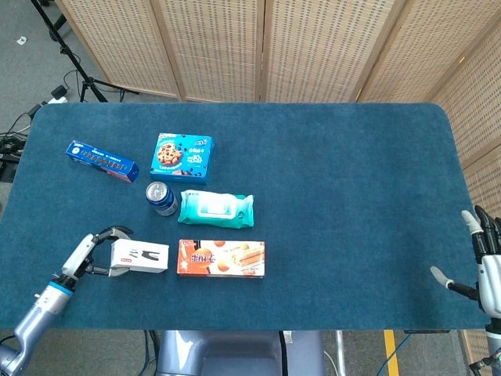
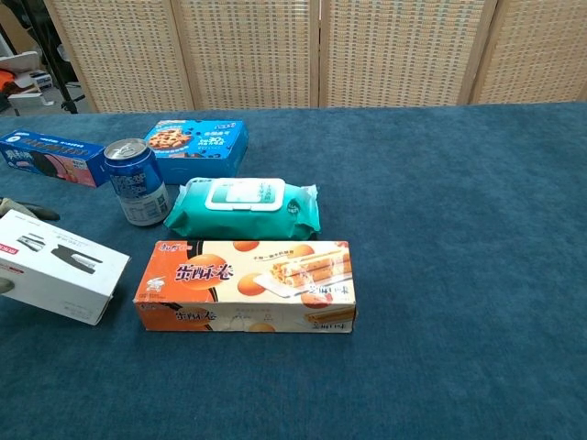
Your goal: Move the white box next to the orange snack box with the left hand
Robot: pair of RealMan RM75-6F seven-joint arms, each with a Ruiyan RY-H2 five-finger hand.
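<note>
The white box (image 1: pixel 141 257) lies lengthwise just left of the orange snack box (image 1: pixel 221 258), a narrow gap between them. My left hand (image 1: pixel 92 254) has opened around the white box's left end, one finger over the far side and the thumb on the near side. In the chest view the white box (image 2: pixel 60 267) sits by the orange snack box (image 2: pixel 246 284), and only the left hand's fingertips (image 2: pixel 29 212) show at the frame's left edge. My right hand (image 1: pixel 485 262) hangs at the table's right front corner, fingers spread, holding nothing.
Behind the snack box lie a teal wipes pack (image 1: pixel 215 209), a blue drink can (image 1: pixel 160 197), a blue cookie box (image 1: pixel 182 157) and a long blue box (image 1: pixel 102 160). The blue table's front edge (image 1: pixel 235 325) runs close to both hands.
</note>
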